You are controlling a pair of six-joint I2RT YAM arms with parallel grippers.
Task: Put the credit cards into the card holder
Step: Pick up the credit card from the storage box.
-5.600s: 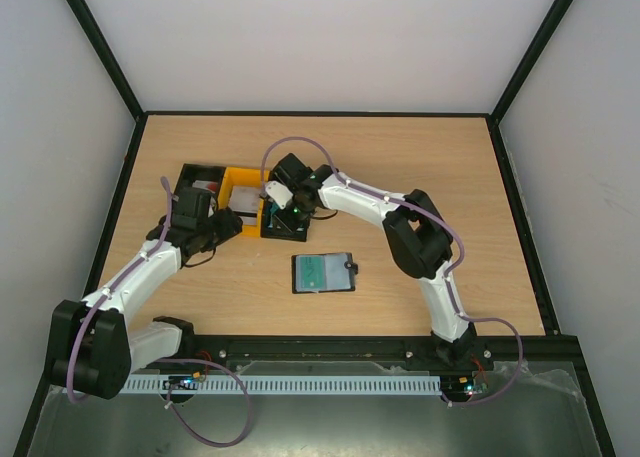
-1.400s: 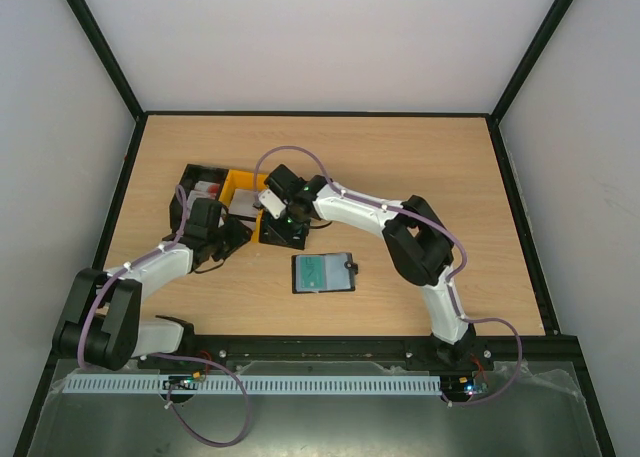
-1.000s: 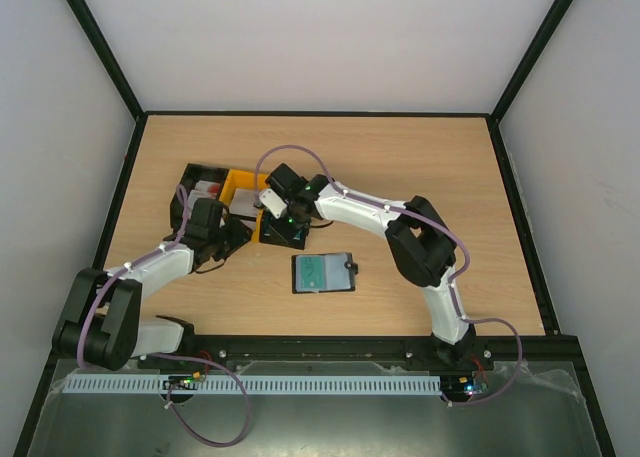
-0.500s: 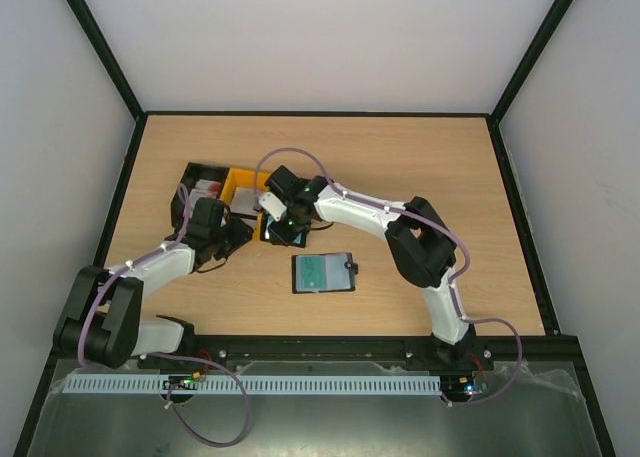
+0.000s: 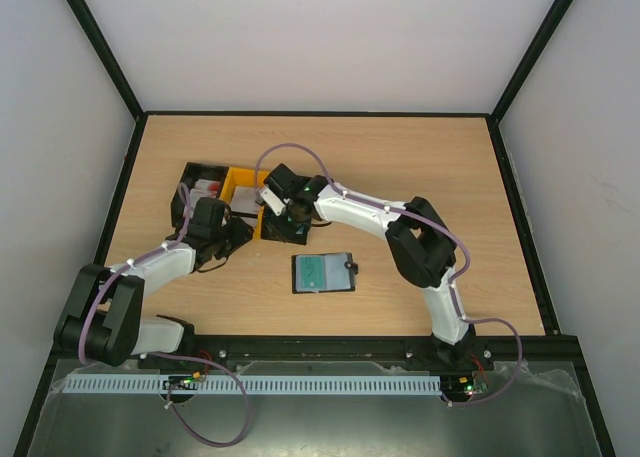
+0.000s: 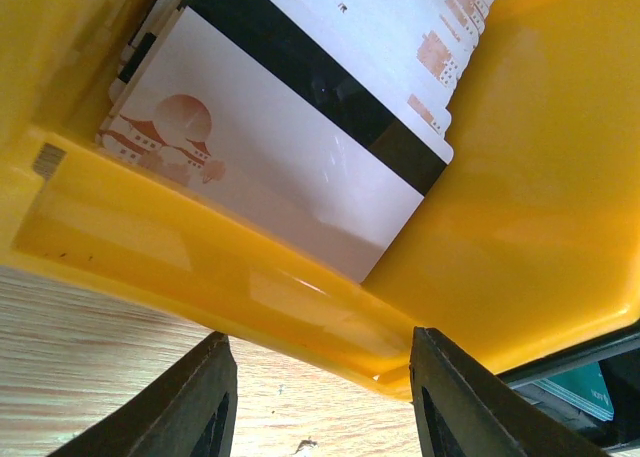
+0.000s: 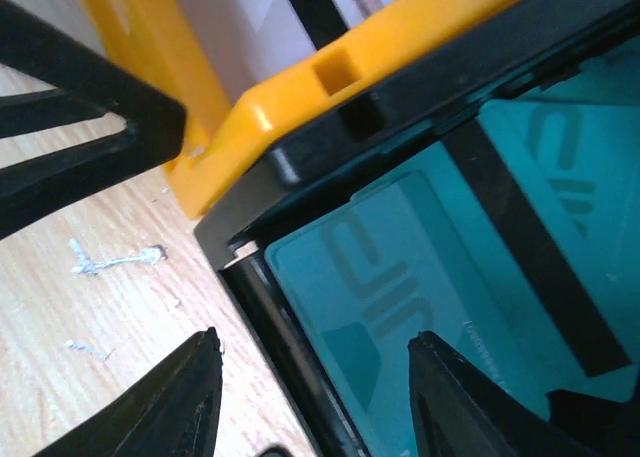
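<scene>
The card holder (image 5: 323, 273) lies open on the table with a teal card showing in it. More teal credit cards (image 7: 430, 277) lie in a black bin (image 7: 300, 167). My right gripper (image 7: 315, 397) hangs open over that bin's near corner, one finger above the table and the other above the top teal card, holding nothing. White credit cards with a dark stripe (image 6: 300, 167) are stacked in the yellow bin (image 6: 520, 227). My left gripper (image 6: 320, 397) stands open at the yellow bin's outer rim, empty. From above, the left gripper (image 5: 238, 233) and right gripper (image 5: 282, 217) sit close together.
A second black bin (image 5: 190, 182) with red-and-white cards stands left of the yellow bin (image 5: 240, 182). The three bins form a row left of centre. The left fingers (image 7: 90, 107) show close by in the right wrist view. Black frame rails edge the table.
My right gripper has opened over the black bin of teal cards. The left arm has moved lower by the yellow bin.
</scene>
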